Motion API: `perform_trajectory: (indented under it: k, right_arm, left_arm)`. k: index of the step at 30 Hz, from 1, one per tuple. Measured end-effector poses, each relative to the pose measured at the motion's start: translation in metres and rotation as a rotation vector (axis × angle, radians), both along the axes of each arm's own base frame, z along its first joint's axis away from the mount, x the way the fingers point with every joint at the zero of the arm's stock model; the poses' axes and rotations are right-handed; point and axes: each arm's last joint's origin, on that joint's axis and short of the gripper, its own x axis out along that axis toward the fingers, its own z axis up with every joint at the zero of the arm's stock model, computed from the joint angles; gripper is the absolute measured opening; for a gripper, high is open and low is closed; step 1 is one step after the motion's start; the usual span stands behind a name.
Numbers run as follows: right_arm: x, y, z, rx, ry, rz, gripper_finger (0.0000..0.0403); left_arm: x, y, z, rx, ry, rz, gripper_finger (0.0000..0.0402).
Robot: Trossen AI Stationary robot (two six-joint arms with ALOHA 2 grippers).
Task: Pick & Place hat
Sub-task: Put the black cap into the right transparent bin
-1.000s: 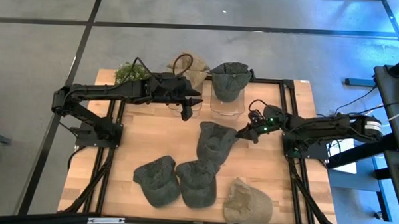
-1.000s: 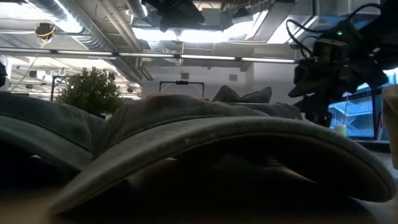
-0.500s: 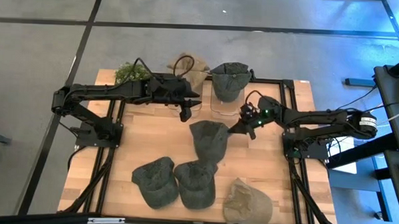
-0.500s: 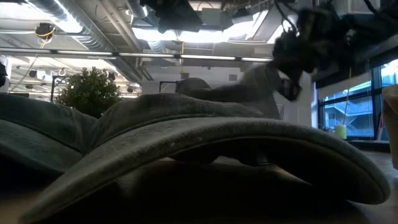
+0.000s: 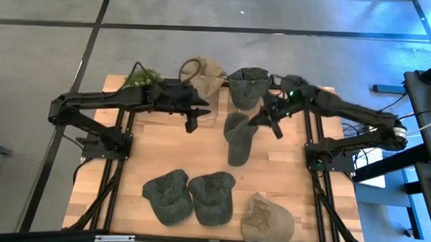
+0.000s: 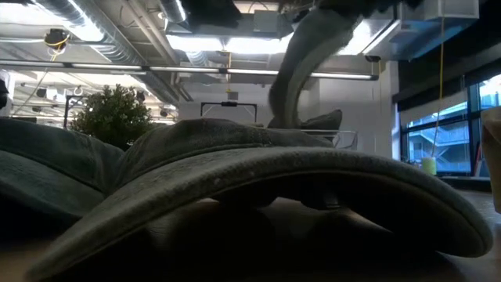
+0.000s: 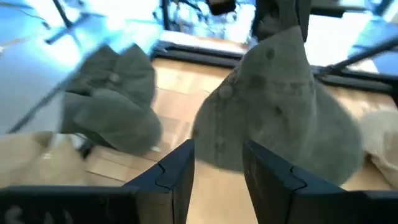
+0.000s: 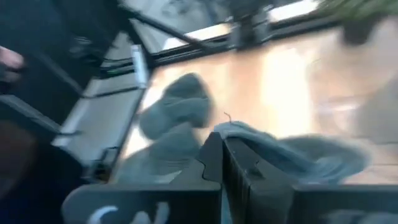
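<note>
On the table's [image 5: 285, 177] near edge lie three hats, two grey ones [image 5: 191, 198] at 7 o'clock and a tan one [image 5: 267, 218] at 5 o'clock, untouched. Toward 12 o'clock the right gripper [image 5: 262, 117] has its fingers clamped together on the rim of a grey hat [image 5: 236, 136], which hangs limp, lifted off the wood just below the hat stack [image 5: 247, 86] at the far edge. The left gripper [image 5: 192, 121] waits at 11 o'clock, fingers apart and empty; this looks like the carry step, and the next move calls for bringing the hat over the stack before releasing.
</note>
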Motion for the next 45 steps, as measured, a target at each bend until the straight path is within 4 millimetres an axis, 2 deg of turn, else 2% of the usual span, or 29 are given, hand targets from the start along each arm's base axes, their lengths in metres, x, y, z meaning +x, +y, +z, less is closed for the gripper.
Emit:
perform_trajectory:
  k: [6,10,13,18,23,37,41,45]
  right_arm:
    - [-0.019,-0.012,0.052,-0.276,-0.004,-0.137,0.0002]
    - [-0.028,-0.024,0.073,-0.352,-0.064,-0.186,0.0002]
    - [-0.031,-0.034,0.08,-0.375,-0.085,-0.201,0.0002]
    - [-0.021,-0.057,0.078,-0.378,-0.083,-0.161,0.0002]
    - [-0.005,-0.083,0.066,-0.375,-0.019,-0.131,0.0002]
    - [0.012,-0.133,0.052,-0.419,0.068,-0.125,0.0002]
    - [0.021,-0.138,0.057,-0.4,0.023,-0.082,0.0003]
    - [0.024,-0.14,0.072,-0.428,-0.022,-0.078,0.0004]
  left_arm:
    - [-0.012,-0.001,0.012,0.023,-0.049,0.026,0.013]
    - [-0.013,-0.001,0.013,0.024,-0.052,0.026,0.013]
    - [-0.012,-0.001,0.012,0.023,-0.049,0.027,0.013]
    - [-0.008,0.0,0.009,0.027,-0.033,0.026,0.013]
    - [-0.005,0.0,0.005,0.031,-0.008,0.027,0.013]
    - [-0.006,0.001,0.004,0.04,0.001,0.045,0.013]
    - [-0.006,0.001,0.004,0.041,0.001,0.046,0.013]
    - [-0.006,0.001,0.004,0.041,0.002,0.045,0.013]
